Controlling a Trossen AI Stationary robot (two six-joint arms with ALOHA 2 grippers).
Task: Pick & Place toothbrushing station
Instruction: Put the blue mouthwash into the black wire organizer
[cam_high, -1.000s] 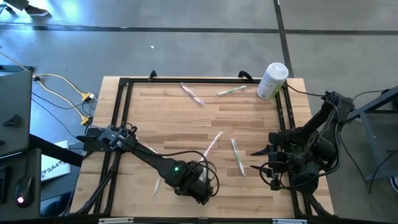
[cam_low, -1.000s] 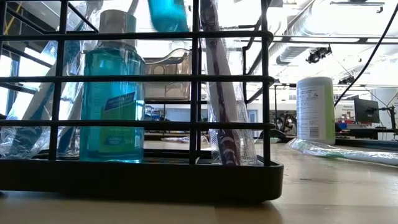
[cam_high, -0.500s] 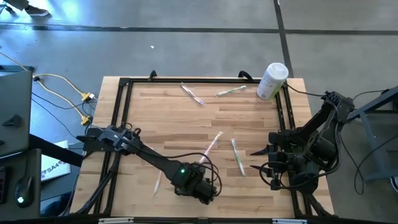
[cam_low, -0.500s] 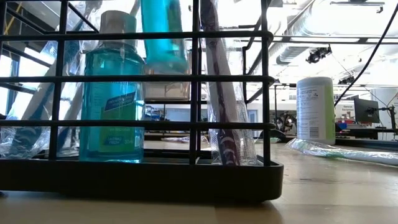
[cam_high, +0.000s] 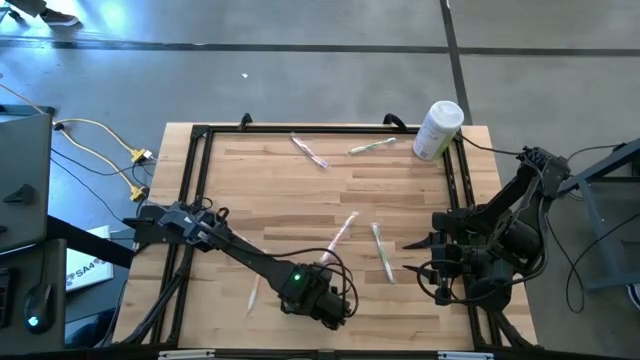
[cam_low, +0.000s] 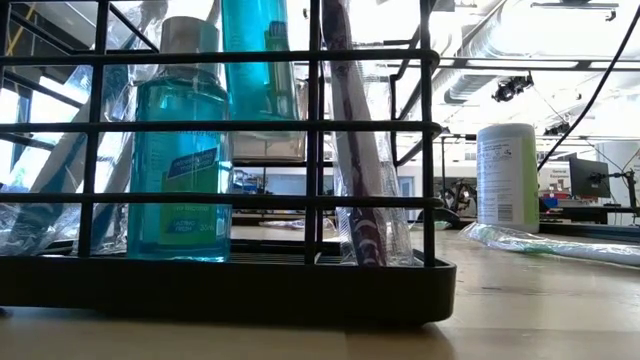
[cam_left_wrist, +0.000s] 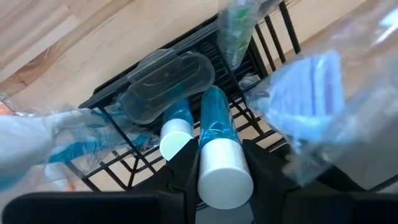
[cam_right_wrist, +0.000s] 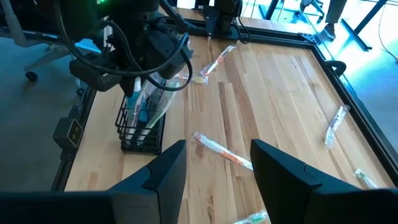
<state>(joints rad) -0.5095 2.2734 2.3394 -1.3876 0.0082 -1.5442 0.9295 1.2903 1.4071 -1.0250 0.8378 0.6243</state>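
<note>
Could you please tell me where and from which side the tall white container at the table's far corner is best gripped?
Grip the white container around mid-body, coming in level from the table's open middle. It stands upright with a straight round wall, which suits two fingers closing across it, and it sits in the corner, so the other sides look cramped.

Your left arm (cam_high: 235, 252) is dark, slim-linked, with a small green light glowing just behind its tool (cam_high: 325, 300) and thin black cables looping around that wrist. Your right arm (cam_high: 500, 235) is the same matte black, bulkier at its joints, with black cables trailing behind its tool (cam_high: 410, 256), whose two fingers (cam_right_wrist: 165, 180) are broad, flat, dark blades.
</note>
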